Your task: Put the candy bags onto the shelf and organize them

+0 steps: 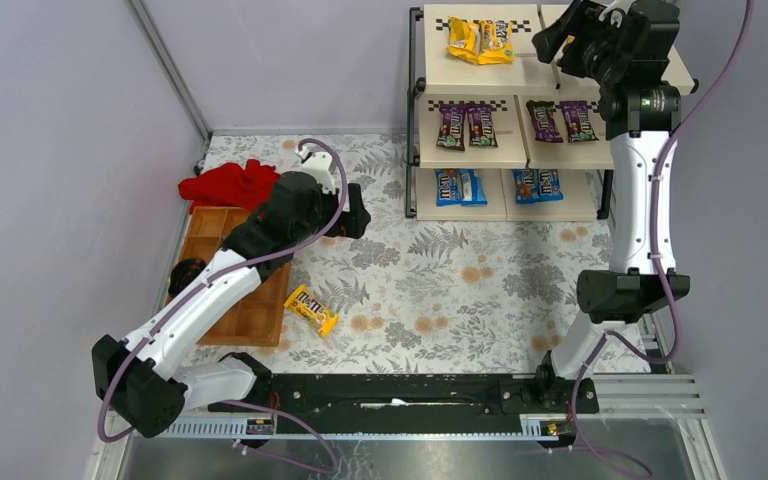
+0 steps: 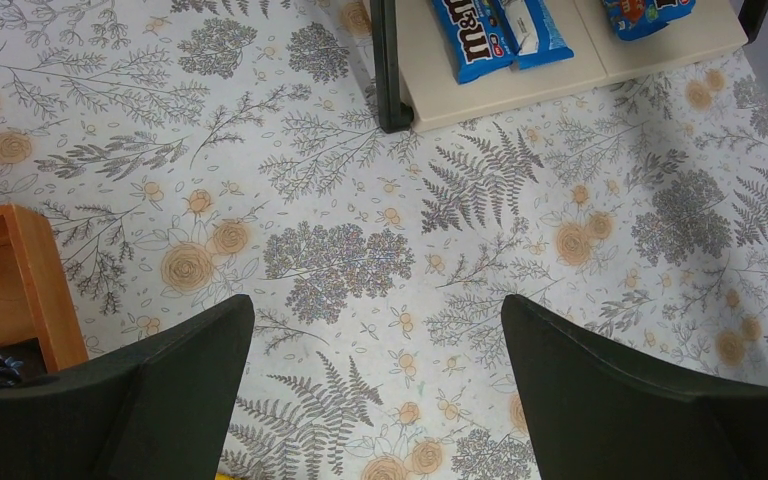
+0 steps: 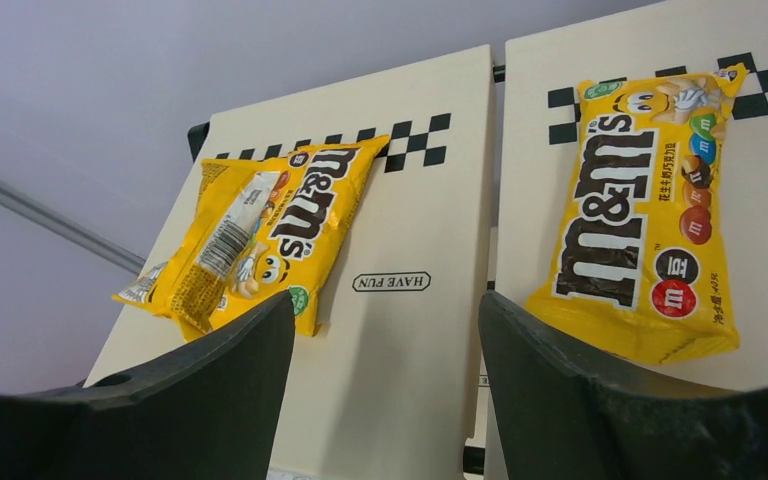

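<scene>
The shelf (image 1: 508, 78) stands at the back right. Its top tier holds two overlapping yellow candy bags (image 1: 480, 41), also in the right wrist view (image 3: 260, 225), and a third yellow bag (image 3: 640, 220) on the right board. The middle tier holds several purple-brown bags (image 1: 465, 126), the bottom tier blue bags (image 1: 458, 186) (image 2: 480, 30). One yellow bag (image 1: 310, 310) lies on the floral cloth near the left arm. My right gripper (image 3: 385, 310) (image 1: 548, 42) is open and empty above the top tier, between the yellow bags. My left gripper (image 2: 375, 310) (image 1: 357, 212) is open and empty over the cloth.
A brown wooden compartment tray (image 1: 230, 285) (image 2: 10, 280) lies at the left, with a red cloth (image 1: 228, 185) behind it. The shelf's black front post (image 2: 388, 70) stands ahead of my left gripper. Grey walls close the left and back sides.
</scene>
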`<state>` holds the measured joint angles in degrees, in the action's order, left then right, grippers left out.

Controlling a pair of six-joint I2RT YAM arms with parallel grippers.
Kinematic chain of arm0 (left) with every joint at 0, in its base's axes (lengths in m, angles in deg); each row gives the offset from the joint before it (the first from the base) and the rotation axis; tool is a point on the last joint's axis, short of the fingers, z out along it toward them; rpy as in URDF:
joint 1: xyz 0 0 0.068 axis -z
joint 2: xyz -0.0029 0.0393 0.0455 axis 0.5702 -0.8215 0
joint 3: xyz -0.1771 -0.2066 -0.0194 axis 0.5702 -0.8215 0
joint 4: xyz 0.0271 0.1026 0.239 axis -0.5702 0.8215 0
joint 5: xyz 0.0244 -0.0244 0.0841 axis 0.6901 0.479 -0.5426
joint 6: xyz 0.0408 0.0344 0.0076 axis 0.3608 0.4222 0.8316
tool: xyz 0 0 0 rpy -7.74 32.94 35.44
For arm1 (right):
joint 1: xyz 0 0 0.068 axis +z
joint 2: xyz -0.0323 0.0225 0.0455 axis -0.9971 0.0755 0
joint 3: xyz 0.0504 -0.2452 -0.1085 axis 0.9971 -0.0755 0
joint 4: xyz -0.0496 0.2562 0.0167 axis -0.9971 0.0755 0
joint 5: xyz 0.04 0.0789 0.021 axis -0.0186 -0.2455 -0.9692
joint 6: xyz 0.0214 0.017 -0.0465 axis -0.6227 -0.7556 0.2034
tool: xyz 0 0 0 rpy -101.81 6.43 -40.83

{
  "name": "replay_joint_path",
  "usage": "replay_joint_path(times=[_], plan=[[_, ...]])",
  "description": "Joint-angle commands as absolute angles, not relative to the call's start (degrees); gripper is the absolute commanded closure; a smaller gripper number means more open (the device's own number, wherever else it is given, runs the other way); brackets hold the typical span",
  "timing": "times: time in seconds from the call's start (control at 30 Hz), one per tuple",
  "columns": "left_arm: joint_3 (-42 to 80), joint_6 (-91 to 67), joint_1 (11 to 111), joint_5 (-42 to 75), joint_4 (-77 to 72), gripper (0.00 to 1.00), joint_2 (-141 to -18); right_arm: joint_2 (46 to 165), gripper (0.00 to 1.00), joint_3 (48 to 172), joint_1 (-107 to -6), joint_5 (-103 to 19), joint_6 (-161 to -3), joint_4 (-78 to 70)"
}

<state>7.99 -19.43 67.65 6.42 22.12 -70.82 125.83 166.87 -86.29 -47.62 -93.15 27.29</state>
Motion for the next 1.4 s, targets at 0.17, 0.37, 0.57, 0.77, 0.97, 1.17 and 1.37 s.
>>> replay_joint_path(times=[0.17, 0.37, 0.57, 0.77, 0.97, 1.17, 1.37], plan=[[7.5, -19.9, 66.9, 7.8, 19.0, 0.01, -68.7, 128.0, 0.27, 169.9, -85.9, -43.5, -93.2, 29.7], [7.5, -19.8, 66.9, 7.7, 19.0, 0.01, -68.5, 128.4, 0.28, 170.6, -85.9, -40.0, -92.3, 30.1], [7.4, -19.8, 66.9, 7.9, 19.0, 0.01, -68.7, 126.7, 0.3, 169.8, -85.9, -42.5, -93.4, 29.0], [7.4, -19.7, 66.9, 7.9, 19.0, 0.01, -69.4, 119.2, 0.29, 162.2, -83.6, -51.7, -94.0, 26.9], [7.5, -20.1, 66.3, 9.5, 19.0, 0.01, -71.4, 103.0, 0.21, 141.3, -82.3, -60.5, -95.4, 18.3], [8.0, -21.4, 66.2, 10.4, 20.4, 0.01, -73.4, 90.5, 0.15, 121.9, -78.7, -72.0, -94.0, 11.5], [5.5, -27.1, 66.2, 13.6, 22.3, 0.01, -72.6, 80.8, 0.05, 100.9, -77.4, -85.3, -100.6, -1.7]])
